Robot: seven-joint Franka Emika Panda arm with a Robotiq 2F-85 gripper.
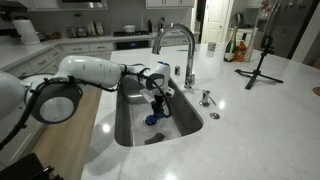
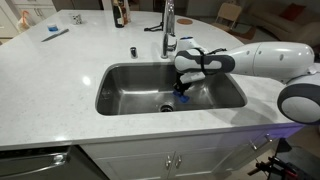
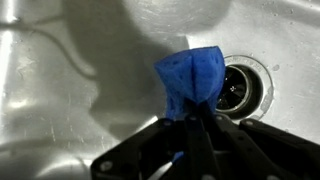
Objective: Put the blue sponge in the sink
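Observation:
The blue sponge [image 3: 190, 80] is folded and pinched between my gripper's fingers [image 3: 196, 122]. It hangs just above the steel floor of the sink [image 3: 60, 90], next to the round drain [image 3: 242, 88]. In both exterior views my gripper [image 1: 157, 103] [image 2: 184, 88] reaches down into the sink [image 1: 130, 120] [image 2: 130, 85], with the sponge [image 1: 153, 119] [image 2: 182, 97] showing blue at its tips. The gripper is shut on the sponge.
The arched chrome faucet [image 1: 178, 45] [image 2: 169, 25] stands at the sink's back edge, close to my arm. A black tripod [image 1: 260, 65] and bottles [image 1: 238, 45] stand on the white counter. A pen-like object [image 2: 55, 33] lies on the counter.

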